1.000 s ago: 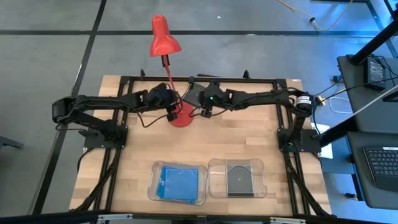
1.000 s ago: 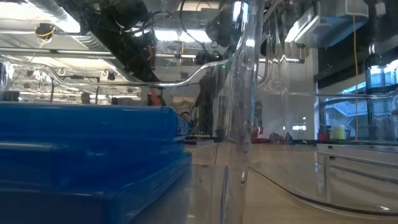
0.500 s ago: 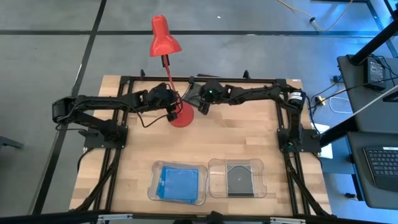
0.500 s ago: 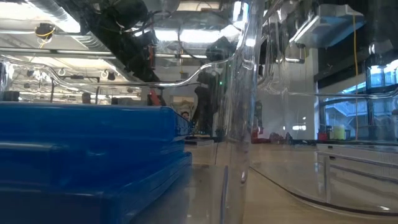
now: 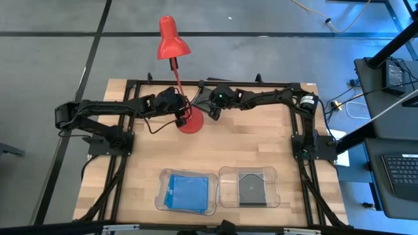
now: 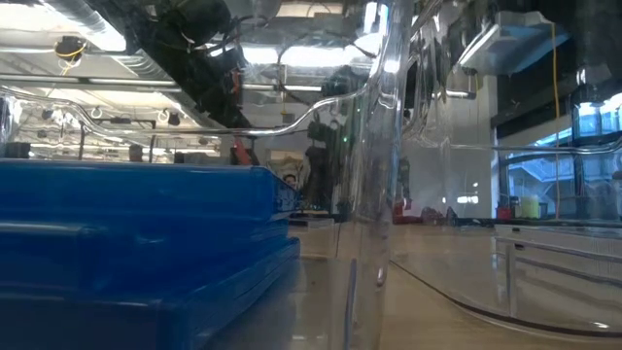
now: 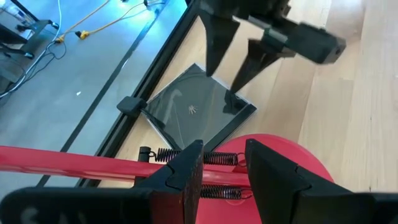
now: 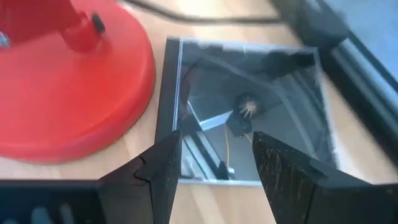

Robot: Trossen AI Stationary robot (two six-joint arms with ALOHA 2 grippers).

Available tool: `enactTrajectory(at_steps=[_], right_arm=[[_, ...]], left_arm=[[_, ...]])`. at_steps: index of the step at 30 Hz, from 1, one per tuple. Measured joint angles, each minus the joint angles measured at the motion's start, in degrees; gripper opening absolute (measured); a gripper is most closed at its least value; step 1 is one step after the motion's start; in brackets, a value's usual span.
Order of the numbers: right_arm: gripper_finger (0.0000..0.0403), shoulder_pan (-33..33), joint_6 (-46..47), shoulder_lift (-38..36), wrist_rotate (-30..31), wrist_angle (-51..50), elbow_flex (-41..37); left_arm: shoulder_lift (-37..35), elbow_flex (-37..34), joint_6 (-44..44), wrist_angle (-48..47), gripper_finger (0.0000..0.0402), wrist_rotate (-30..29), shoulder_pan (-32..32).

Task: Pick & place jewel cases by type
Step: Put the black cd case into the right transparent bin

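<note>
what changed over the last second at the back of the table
The right hand came down lower while turning and now hovers open over the dark jewel case beside the lamp base, not gripping it. The left hand, the blue cases and the trayed dark case stayed put.

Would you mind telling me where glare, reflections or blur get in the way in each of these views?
Low view: the translucent blue jewel case fills the foreground, blurred, and the clear plastic tray wall warps the room. Right wrist view: the dark grey jewel case mirrors the ceiling. High view: blue light tints the floor at right.
</note>
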Motion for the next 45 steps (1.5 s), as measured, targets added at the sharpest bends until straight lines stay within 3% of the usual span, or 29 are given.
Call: enactTrajectory(at_steps=[19, 27, 33, 41, 45], right_arm=[[0.0202, -0.63, 1.73, 5.30, -1.71, -0.39, 0.22], [0.0202, -0.63, 3.30, 4.58, -1.85, -10.54, 0.40], [0.0202, 0.07, 5.56, 2.27, -5.48, -19.96, 0.37], [0.0202, 6.45, 7.26, -1.53, -2.79, -35.29, 0.00], [0.0202, 10.44, 9.57, -1.84, -1.59, -38.12, -0.88]], left_arm=[[0.00, 0.00, -0.89, 0.00, 0.0118, -0.01, 0.00], [0.00, 0.00, -1.45, -0.02, 0.0118, 0.00, 0.00], [0.00, 0.00, -1.55, -0.02, 0.0118, -0.01, 0.00], [0.00, 0.00, -4.38, -0.02, 0.0118, 0.00, 0.00], [0.00, 0.00, -8.37, 0.00, 0.0118, 0.02, 0.00]])
